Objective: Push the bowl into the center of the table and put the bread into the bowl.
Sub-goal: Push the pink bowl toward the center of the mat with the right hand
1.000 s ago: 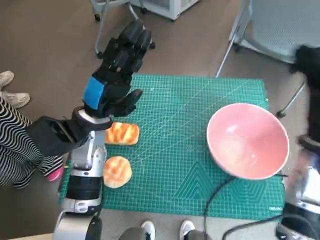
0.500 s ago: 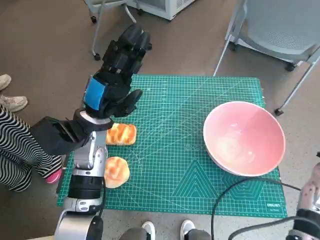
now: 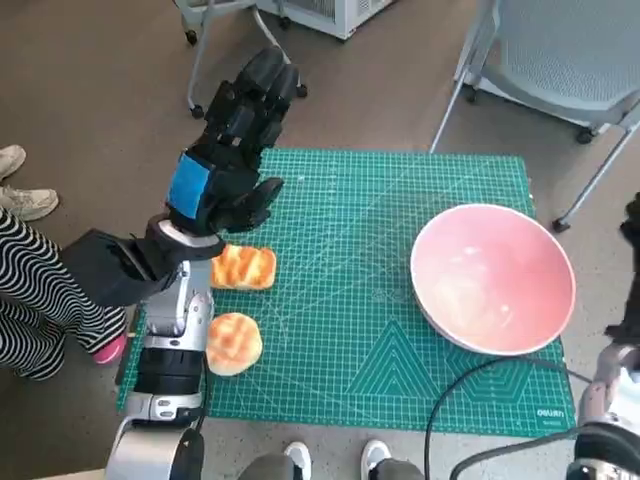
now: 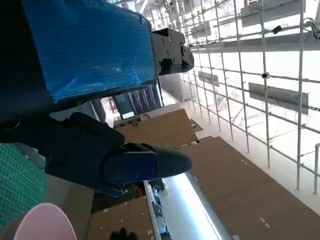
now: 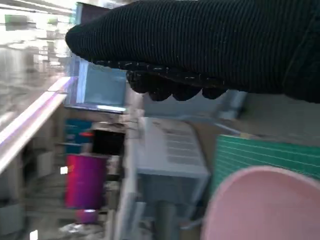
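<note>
Risk first, near edge of the counter (image 3: 330, 400) outward. A black cable (image 3: 450, 390) loops over the near right corner of the green mat (image 3: 340, 250) and runs up close to the bowl's near rim. If the right hand sweeps in low to push the bowl (image 3: 493, 278), it could snag that cable or drag it along. The bowl sits at the right side of the mat, its rim close to the right edge; a push that lands high on the rim would probably tip it rather than slide it, and a push angled wrong could send it off the counter.

Bread: two pieces at the left of the mat, a round roll (image 3: 233, 343) nearest, a flatter toasted piece (image 3: 243, 267) just beyond, close together but apart. Both lie partly under the left forearm, so a descent from the present pose could knock or crush one, or nudge the roll off the near left edge.

Pose. Left hand (image 3: 228, 160) is raised above the far left part of the mat, blue-taped back up, fingers (image 3: 262, 85) extended and loosely spread, holding nothing. Right hand (image 3: 632, 222) shows only as a dark sliver at the right edge of the head view, beside the bowl and not touching it. In the right wrist view its glove hangs above the bowl's rim with fingers curled under; I cannot tell whether they are fully closed.

A person's striped leg (image 3: 40, 290) stands near the left edge.
</note>
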